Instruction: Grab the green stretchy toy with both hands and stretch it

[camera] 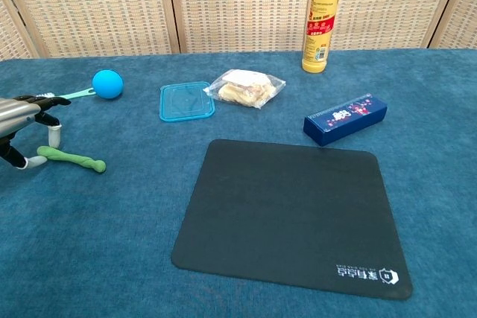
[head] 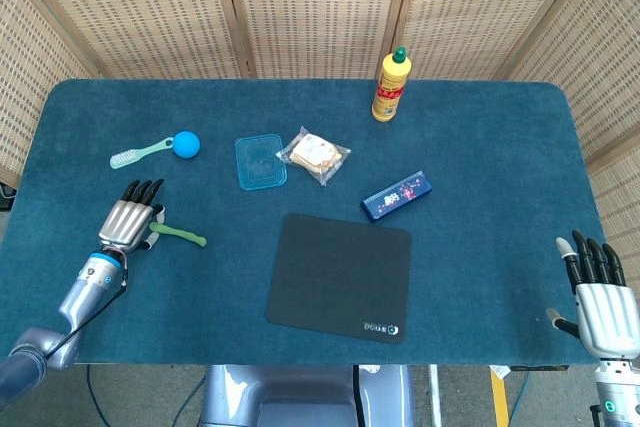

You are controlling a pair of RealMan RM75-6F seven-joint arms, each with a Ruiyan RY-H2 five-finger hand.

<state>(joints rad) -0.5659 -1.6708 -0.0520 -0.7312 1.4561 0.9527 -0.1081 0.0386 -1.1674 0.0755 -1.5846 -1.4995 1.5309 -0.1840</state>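
Judging by the table, you've barely begun: your left hand (head: 126, 219) has one end of the green toy (head: 178, 235) pinched between thumb and finger. Your right hand (head: 598, 299) waits spread and empty, well apart. The right hand's grasp and the stretch remain.

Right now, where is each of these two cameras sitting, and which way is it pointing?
Head view: high up, looking down on the whole blue table; shows the left hand and right hand.
Chest view: low at the table's near edge, looking across toward the wicker screen; shows only the left hand.
Both show the green stretchy toy, black mat and yellow bottle.
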